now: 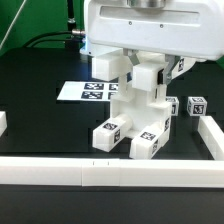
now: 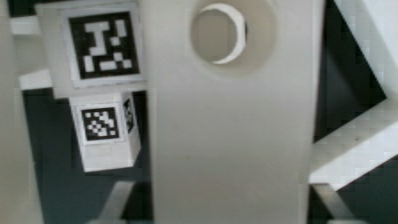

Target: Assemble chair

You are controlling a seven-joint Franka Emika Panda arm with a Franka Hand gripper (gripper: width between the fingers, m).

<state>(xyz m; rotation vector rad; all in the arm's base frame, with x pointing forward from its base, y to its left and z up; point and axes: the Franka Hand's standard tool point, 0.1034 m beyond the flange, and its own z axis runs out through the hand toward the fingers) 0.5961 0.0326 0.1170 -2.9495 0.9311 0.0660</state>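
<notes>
Wrist view is filled in the middle by one flat white chair piece (image 2: 231, 130). It is very close to the camera and has a round hole (image 2: 219, 32) near one end. Behind it are two tagged blocks (image 2: 103, 45), close to each other. The finger tips show at the bottom, one on each side of this piece, and the pincer is squeezing it.

In the exterior view, the nearest thing is the long white rail (image 1: 110, 172), lying across the front of the table (image 1: 40, 135). Behind it the half-built chair (image 1: 135, 115) stands in the middle of the table, on chunky feet with tags. The pincer (image 1: 133, 55) is right over the top of the chair, and the white parts at the top of the chair hide its tips. A short white rail (image 1: 210, 135) lies at the exterior view's right. Farther back on that side, two small cubes (image 1: 197, 103) sit loose on the table, near each other and apart from the chair. The marker board (image 1: 88, 91) lies flat at the back, toward the exterior view's left.

I think the step in hand is work on the top part of the chair, and the chair is not done, because the cubes are not on it yet. The next move needs a slow, straight push so the piece fits and the chair does not tip over.
</notes>
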